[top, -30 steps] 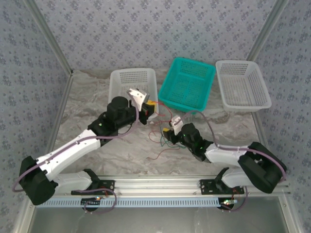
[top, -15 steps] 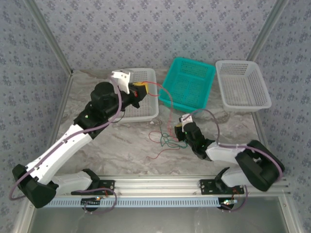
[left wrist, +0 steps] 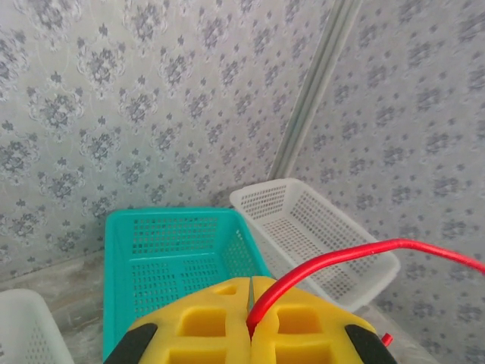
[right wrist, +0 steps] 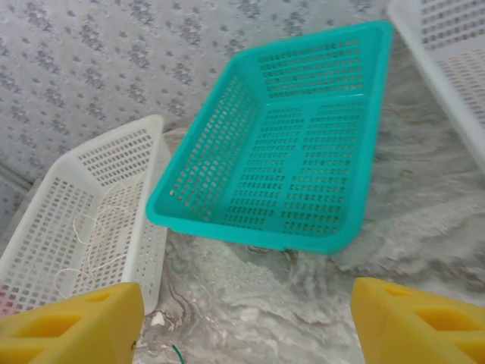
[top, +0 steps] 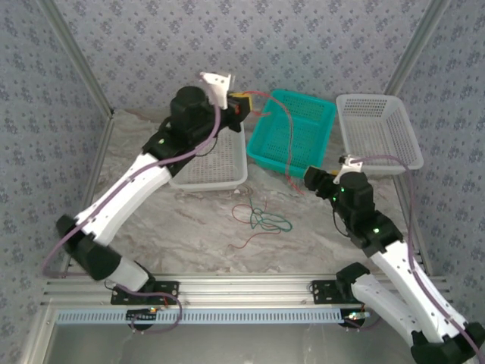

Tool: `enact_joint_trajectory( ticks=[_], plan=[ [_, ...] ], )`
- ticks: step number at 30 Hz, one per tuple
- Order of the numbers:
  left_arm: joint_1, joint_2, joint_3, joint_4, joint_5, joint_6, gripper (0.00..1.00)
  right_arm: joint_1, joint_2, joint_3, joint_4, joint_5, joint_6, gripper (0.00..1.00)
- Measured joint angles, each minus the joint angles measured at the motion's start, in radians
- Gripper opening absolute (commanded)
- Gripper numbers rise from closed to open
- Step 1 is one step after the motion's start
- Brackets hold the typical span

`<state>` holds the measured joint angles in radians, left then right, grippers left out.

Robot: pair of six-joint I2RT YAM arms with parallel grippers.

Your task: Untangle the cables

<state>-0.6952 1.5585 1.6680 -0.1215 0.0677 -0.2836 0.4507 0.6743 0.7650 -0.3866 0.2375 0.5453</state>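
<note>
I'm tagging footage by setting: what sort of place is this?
Likely a robot test cell, not a home: wallpapered panels in metal framing, a marble-look table, and a teal plastic basket.

The left arm (top: 132,186) and right arm (top: 402,267): white shells on the long links, black housings at the joints. A purple cable (top: 410,212) loops along each. Black brackets (top: 144,288) bolt them down at 6 o'clock. The left pincer (left wrist: 250,326) and right pincer (right wrist: 246,326) carry yellow fingers (right wrist: 76,322) with square recesses; tiny green lights dot the right arm
</note>
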Motion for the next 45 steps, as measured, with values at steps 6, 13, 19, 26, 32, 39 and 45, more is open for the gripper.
enact_joint_trajectory(
  ticks=[6,13,19,26,32,39,45],
  plan=[
    [0.004,0.288,0.170,-0.001,-0.089,0.070,0.00,-0.011,-0.047,0.095,-0.212,0.041,0.041,0.79],
    [0.012,0.667,0.603,-0.126,-0.110,0.123,0.00,-0.015,-0.049,0.102,-0.277,0.028,0.042,0.79],
    [0.015,0.967,1.077,-0.302,-0.109,0.126,0.19,-0.019,-0.048,0.079,-0.277,-0.003,0.042,0.79],
    [0.015,1.069,1.178,-0.420,-0.136,0.121,0.65,-0.021,-0.026,0.069,-0.276,-0.036,0.034,0.79],
    [0.013,1.043,1.180,-0.482,-0.120,0.128,0.65,-0.030,-0.017,0.069,-0.275,-0.045,0.021,0.80],
    [-0.021,0.853,1.180,-0.597,-0.060,0.170,0.64,-0.040,0.020,0.069,-0.268,-0.102,-0.012,0.81],
    [-0.091,0.393,0.660,-0.429,-0.030,0.204,0.60,-0.041,0.093,0.069,-0.267,-0.179,-0.039,0.81]
  ],
)
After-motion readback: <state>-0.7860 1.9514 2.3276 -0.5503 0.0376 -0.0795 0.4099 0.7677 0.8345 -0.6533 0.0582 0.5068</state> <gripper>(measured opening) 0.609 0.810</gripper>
